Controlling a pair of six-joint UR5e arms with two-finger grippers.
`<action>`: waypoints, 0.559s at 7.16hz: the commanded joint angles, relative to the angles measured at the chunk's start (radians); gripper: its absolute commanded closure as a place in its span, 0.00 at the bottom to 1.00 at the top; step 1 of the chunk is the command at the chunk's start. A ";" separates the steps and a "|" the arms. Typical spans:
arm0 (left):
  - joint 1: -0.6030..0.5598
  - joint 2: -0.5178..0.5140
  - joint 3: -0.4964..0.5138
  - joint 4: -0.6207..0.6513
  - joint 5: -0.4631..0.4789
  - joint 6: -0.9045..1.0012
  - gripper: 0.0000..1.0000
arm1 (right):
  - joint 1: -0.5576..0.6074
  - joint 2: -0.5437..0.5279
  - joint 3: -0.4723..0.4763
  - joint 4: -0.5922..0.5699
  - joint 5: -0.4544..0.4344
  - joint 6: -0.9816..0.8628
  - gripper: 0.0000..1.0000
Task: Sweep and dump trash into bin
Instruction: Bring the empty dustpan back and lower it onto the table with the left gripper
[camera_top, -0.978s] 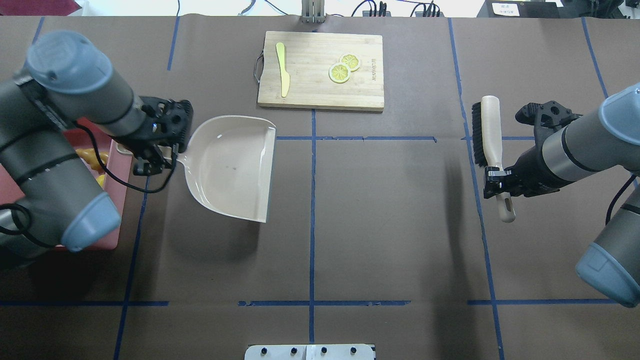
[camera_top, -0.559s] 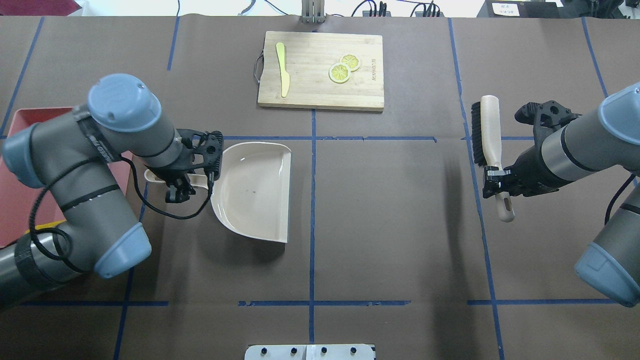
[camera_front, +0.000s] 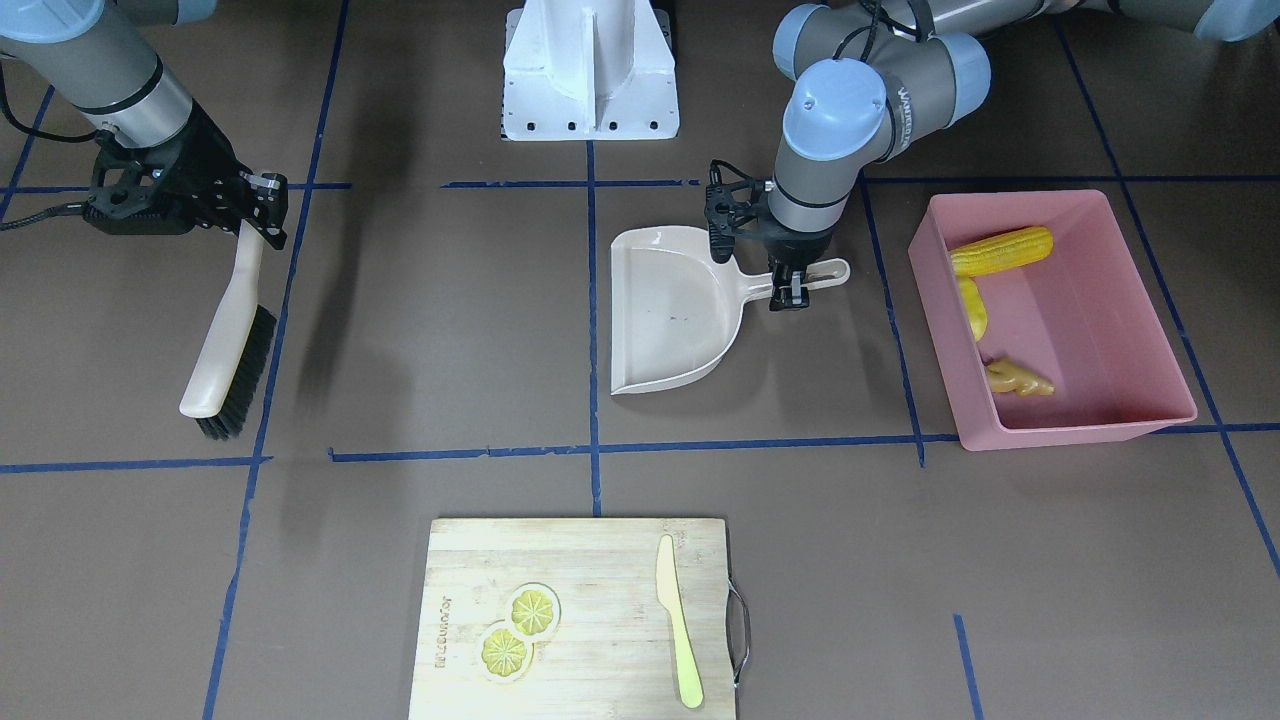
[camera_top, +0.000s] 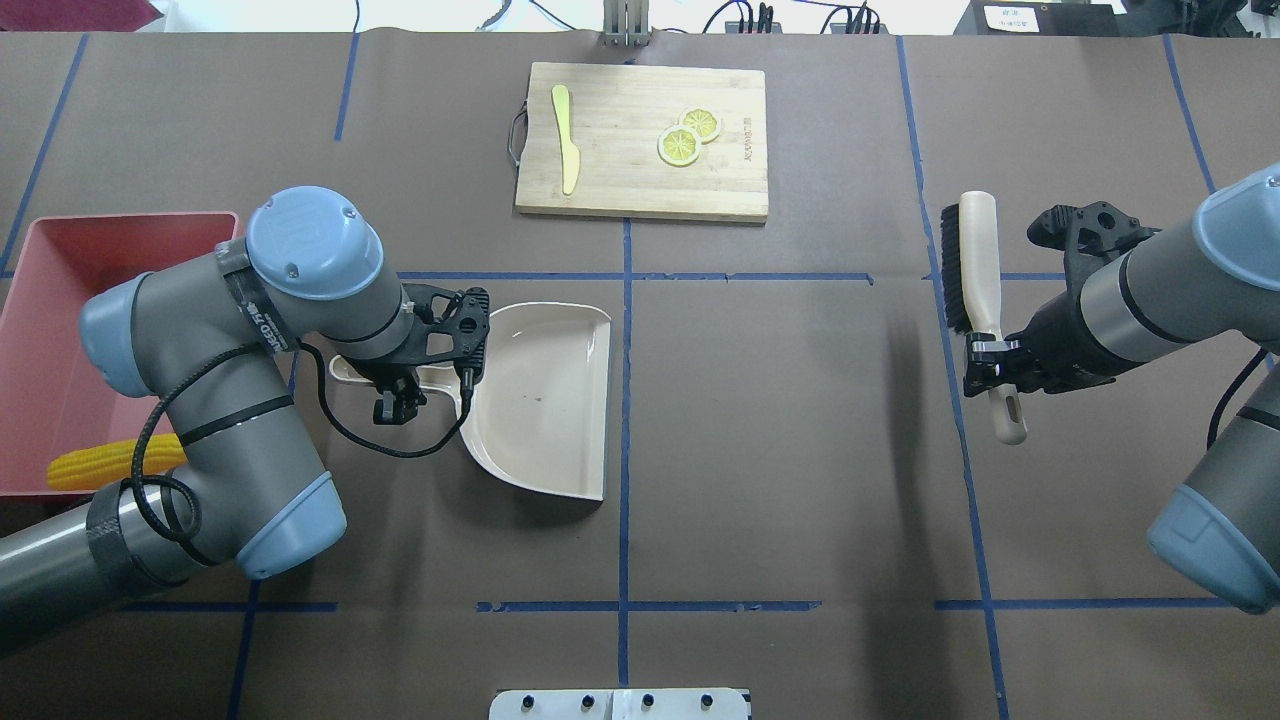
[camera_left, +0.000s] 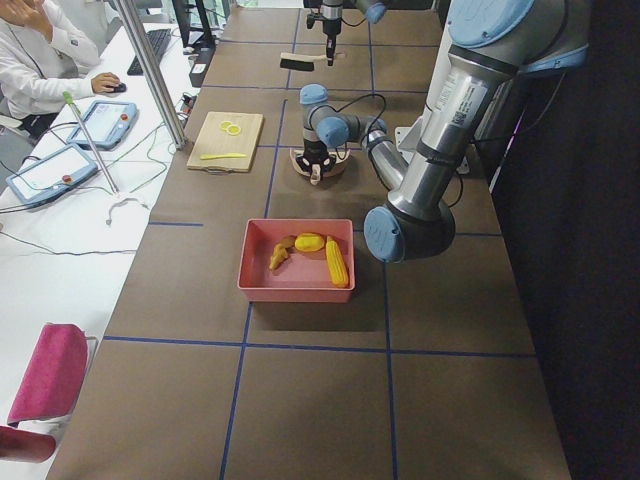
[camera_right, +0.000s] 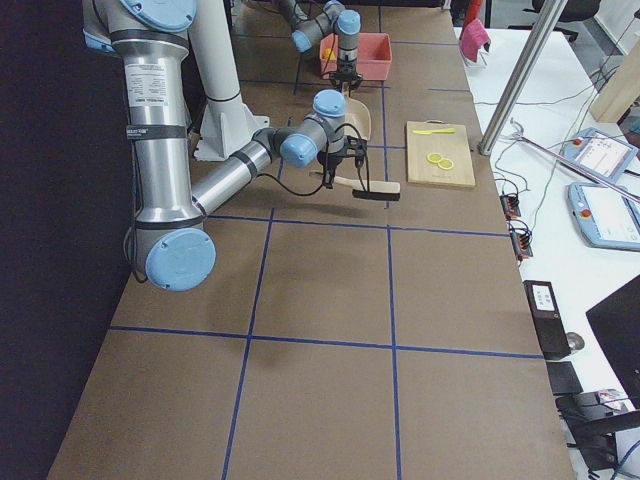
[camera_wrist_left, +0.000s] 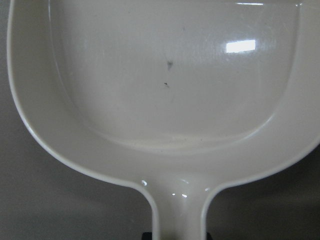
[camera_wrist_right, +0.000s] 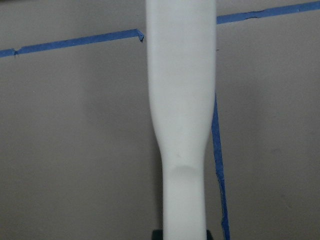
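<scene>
The pink bin (camera_front: 1078, 430) stands at the table's left end and also shows in the overhead view (camera_top: 120, 222). In it lie the corn cob (camera_front: 1000, 250), the yellow potato-like lump (camera_front: 972, 310) and the tan ginger root (camera_front: 1018, 378). My left gripper (camera_front: 792, 282) is shut on the handle of the empty beige dustpan (camera_top: 545, 400), which sits level right of the bin; its bare inside fills the left wrist view (camera_wrist_left: 170, 75). My right gripper (camera_top: 990, 355) is shut on the handle of the black-bristled brush (camera_top: 975, 260), held over the table's right side.
A wooden cutting board (camera_top: 620, 180) lies at the far middle with two lemon slices (camera_top: 688, 137) and a pale yellow knife (camera_top: 566, 135) on it. The robot's white base (camera_front: 590, 70) is at the near edge. Blue tape lines cross the brown table.
My left arm has carried the dustpan away from the bin, rightward towards the table's middle, and more of the bin now shows from above. The right arm and brush have not moved.
</scene>
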 joint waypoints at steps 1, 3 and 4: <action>0.005 0.002 -0.004 -0.006 0.023 -0.002 0.62 | -0.001 -0.001 -0.004 0.000 -0.001 0.000 0.99; 0.007 0.008 -0.007 -0.012 0.052 0.007 0.00 | -0.002 0.002 -0.004 0.000 -0.001 0.001 0.99; 0.007 0.008 -0.009 -0.011 0.052 0.007 0.00 | -0.002 0.002 -0.004 0.000 -0.001 0.001 0.99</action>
